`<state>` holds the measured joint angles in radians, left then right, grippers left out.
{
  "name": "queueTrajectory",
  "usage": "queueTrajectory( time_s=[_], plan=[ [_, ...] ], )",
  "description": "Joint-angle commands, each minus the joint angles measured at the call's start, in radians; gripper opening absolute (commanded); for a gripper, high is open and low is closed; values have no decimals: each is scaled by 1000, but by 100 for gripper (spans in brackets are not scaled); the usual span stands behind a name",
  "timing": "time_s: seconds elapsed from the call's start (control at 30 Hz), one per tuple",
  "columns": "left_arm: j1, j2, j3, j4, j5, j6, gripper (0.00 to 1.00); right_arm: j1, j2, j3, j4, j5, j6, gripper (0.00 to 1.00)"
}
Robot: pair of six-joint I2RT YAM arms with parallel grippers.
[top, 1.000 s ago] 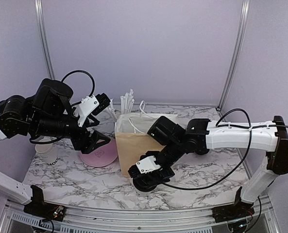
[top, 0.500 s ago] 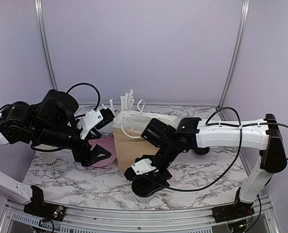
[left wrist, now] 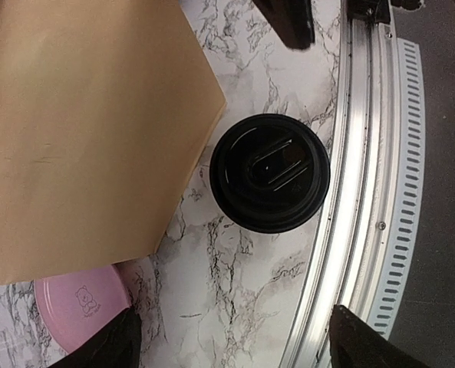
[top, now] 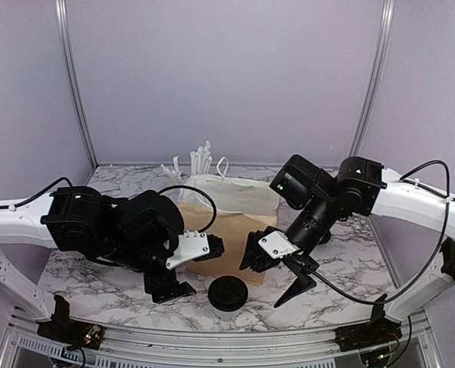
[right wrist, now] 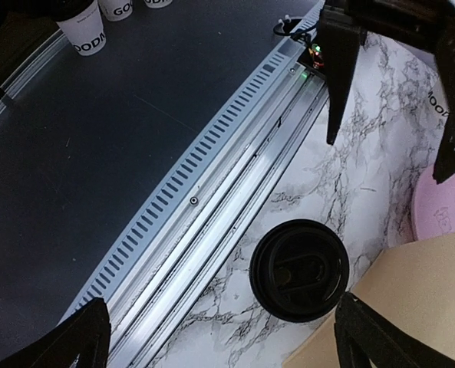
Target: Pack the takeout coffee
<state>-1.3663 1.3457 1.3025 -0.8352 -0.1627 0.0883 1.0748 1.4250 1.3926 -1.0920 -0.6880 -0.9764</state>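
While left pincer [left wrist: 233, 345] and right pincer [right wrist: 223, 333] gape wide, one takeout coffee [top: 228, 295], one bag [top: 227, 222]

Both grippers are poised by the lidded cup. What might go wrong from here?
The white paper cup with the black plastic lid stands close to the metal rail at the near edge; a nudge could tip it off. The open left gripper and right gripper flank it closely and might collide.
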Motion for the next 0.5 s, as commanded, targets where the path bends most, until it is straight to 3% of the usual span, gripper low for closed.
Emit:
queueTrajectory(
  time_s=[0.0,0.1,0.33,0.47],
  plan=[
    [-4,99,46,23,21,112,86,-59,-44,-16,-183,14,-25,99],
    [-3,150,59,54,53,147,89,-102,-99,-73,-238,-20,-30,99],
    [-1,282,132,66,128,188,93,-304,-277,-164,-191,-105,-51,99],
    [1,334,168,64,108,173,94,-339,-303,-210,-157,-113,-39,99]
  ],
)
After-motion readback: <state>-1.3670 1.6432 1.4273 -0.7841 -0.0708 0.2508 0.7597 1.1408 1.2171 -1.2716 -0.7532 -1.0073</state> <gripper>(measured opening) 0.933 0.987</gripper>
